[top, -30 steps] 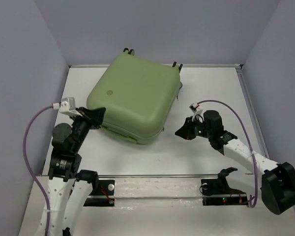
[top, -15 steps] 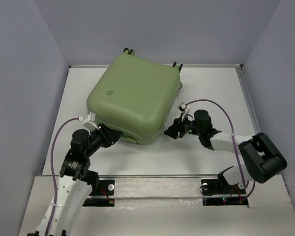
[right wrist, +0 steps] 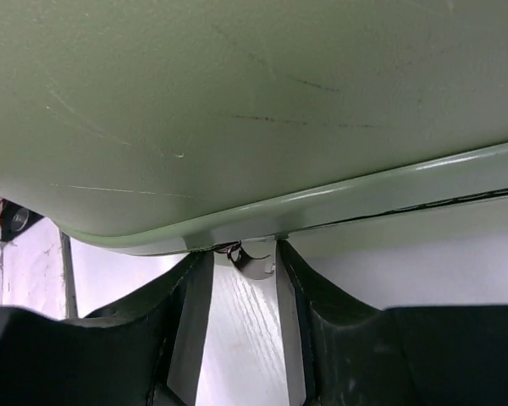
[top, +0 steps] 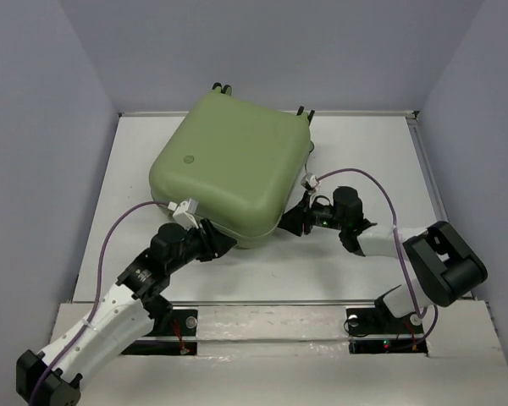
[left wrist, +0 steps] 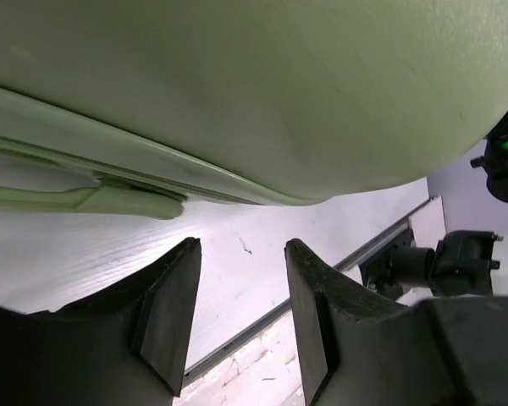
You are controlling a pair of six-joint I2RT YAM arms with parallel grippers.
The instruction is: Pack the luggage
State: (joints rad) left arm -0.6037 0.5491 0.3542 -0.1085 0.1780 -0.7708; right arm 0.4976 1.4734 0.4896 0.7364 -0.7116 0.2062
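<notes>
We see the luggage [top: 233, 165] closed and flat on the white counter [top: 364, 152], upper middle of the frame. At its lower left corner the left fingers [left wrist: 165, 313] stand apart, holding nothing. At its lower right edge the right fingers [right wrist: 190, 326] flank a small metal tab [right wrist: 252, 256]; we cannot tell whether they grip it.

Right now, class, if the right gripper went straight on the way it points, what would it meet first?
The luggage. The right gripper points at its near corner seam, where a small shiny tab hangs between the fingers; that tab probably comes first, though depth is unclear.
</notes>
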